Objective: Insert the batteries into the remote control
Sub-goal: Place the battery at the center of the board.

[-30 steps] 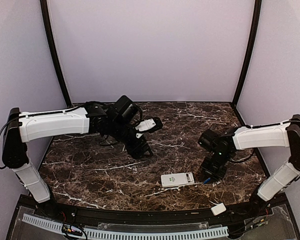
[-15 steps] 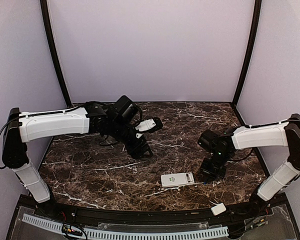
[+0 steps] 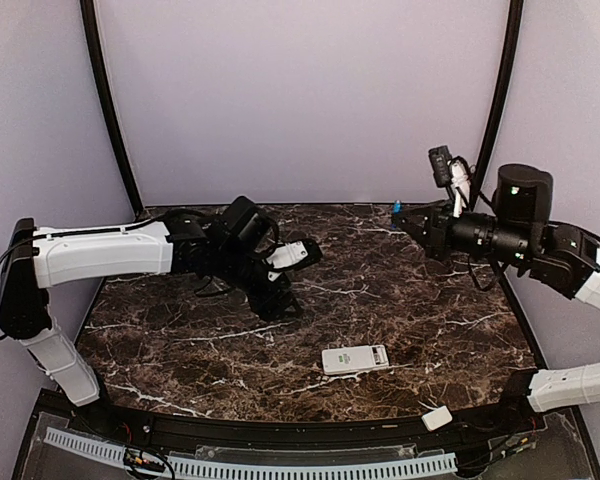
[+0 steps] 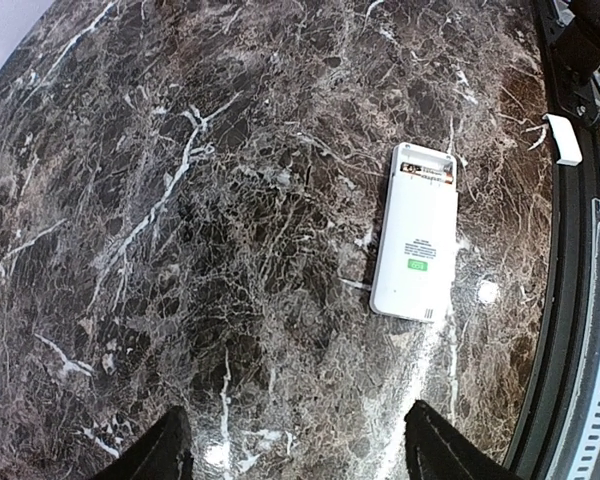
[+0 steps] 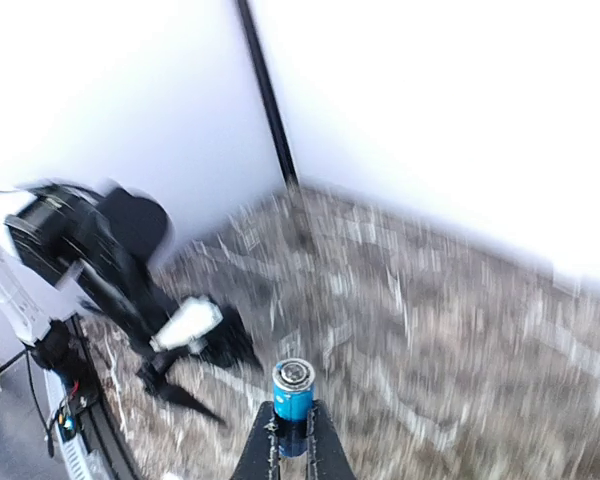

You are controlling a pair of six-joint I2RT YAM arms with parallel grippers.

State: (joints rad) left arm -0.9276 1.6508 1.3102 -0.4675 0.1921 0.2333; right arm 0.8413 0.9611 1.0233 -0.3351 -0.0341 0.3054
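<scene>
While the slot (image 4: 427,153) in the remote control (image 4: 417,240) seems to hold one cell (image 4: 426,173), the right pincer (image 5: 292,428) pinches a blue battery (image 5: 293,388); the left pincer (image 4: 298,445) hangs open; the cover (image 3: 437,418) lies at the remote's four o'clock.

The table (image 4: 180,200) is showing a dark, white-veined marble-look top, polished smooth and throwing back a glare spot just beside the remote control (image 4: 415,235). The remote control is looking like smooth white plastic with a soft sheen. The battery (image 5: 293,392) is wearing a glossy blue wrap and a shiny metal cap, between the matt black fingers (image 5: 260,455) of the right gripper (image 5: 292,432).
</scene>
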